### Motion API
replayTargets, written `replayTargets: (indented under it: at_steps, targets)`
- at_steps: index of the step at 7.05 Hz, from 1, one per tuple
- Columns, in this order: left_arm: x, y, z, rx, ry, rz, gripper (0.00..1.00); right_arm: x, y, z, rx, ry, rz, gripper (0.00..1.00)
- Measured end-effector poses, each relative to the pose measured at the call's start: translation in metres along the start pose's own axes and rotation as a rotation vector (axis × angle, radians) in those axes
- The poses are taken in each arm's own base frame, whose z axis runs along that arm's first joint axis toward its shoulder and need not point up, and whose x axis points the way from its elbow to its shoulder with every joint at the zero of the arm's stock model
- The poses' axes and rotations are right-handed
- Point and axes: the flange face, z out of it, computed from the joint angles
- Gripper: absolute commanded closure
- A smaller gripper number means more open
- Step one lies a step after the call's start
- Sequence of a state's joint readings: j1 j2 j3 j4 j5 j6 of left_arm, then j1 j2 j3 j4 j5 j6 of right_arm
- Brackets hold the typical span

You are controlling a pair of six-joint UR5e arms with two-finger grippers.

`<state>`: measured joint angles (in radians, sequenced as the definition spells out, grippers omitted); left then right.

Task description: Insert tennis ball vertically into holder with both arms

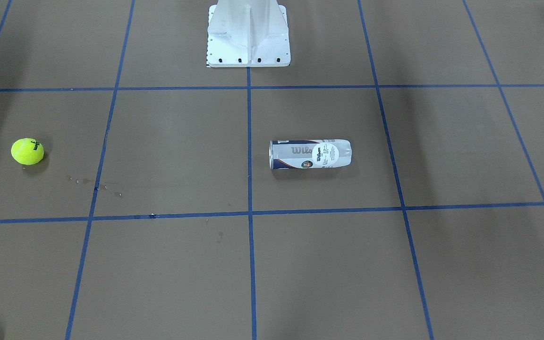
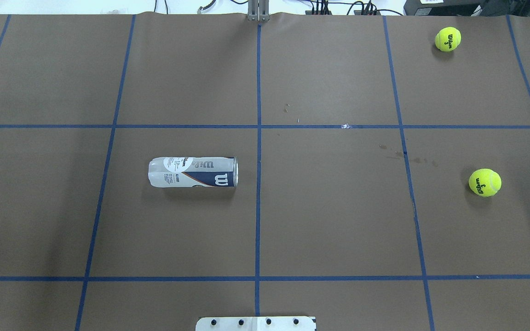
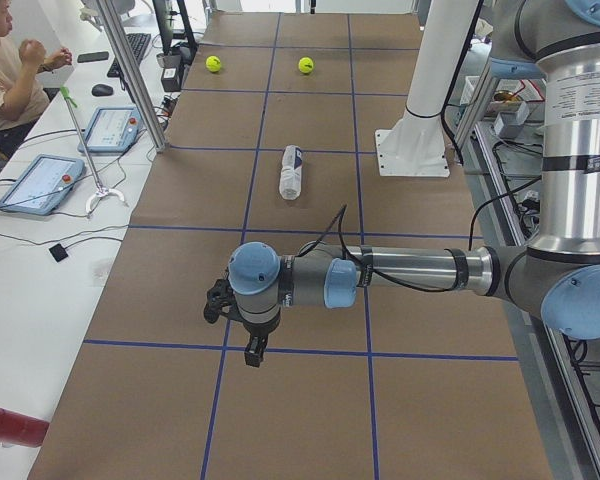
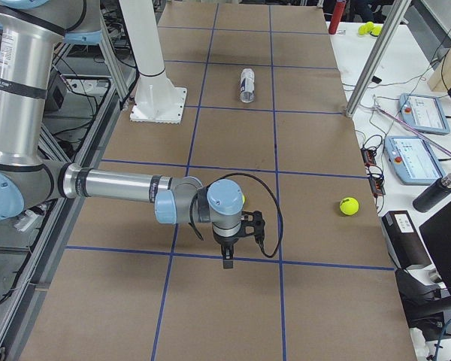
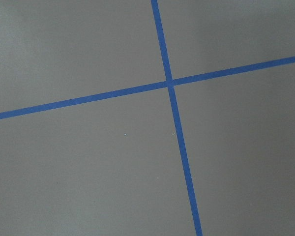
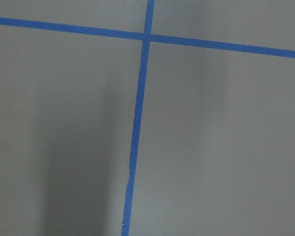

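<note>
The holder (image 2: 192, 172) lies on its side on the brown table, left of the centre tape line, with its metal-rimmed end toward the middle; it also shows in the front view (image 1: 310, 154). One tennis ball (image 2: 484, 182) rests at the right, and a second tennis ball (image 2: 447, 38) sits at the far right corner. My left gripper (image 3: 252, 350) hangs over the table's left end, far from the holder. My right gripper (image 4: 227, 259) hangs over the right end. Both show only in side views, and both are open. Both wrist views show only paper and tape.
The white metal base (image 2: 256, 323) stands at the near middle edge. Blue tape lines grid the table. An operator (image 3: 5, 70) sits beside tablets on a side bench. A red cylinder (image 3: 10, 425) lies there too. A metal post (image 4: 376, 60) stands at the table edge.
</note>
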<state>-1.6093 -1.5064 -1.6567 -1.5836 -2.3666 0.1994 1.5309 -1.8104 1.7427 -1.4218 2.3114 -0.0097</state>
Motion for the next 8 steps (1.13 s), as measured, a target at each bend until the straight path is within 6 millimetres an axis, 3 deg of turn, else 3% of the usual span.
replayTargets:
  at_steps: [5, 8]
  targets:
    - [0.007, -0.003, -0.005, 0.016, 0.003, 0.020, 0.00, -0.009, -0.011, -0.009, 0.051, -0.004, -0.041, 0.00]
    - [0.024, -0.031, -0.026, 0.138, -0.020, 0.148, 0.00, -0.027, -0.038, -0.029, 0.190, 0.001, -0.162, 0.00]
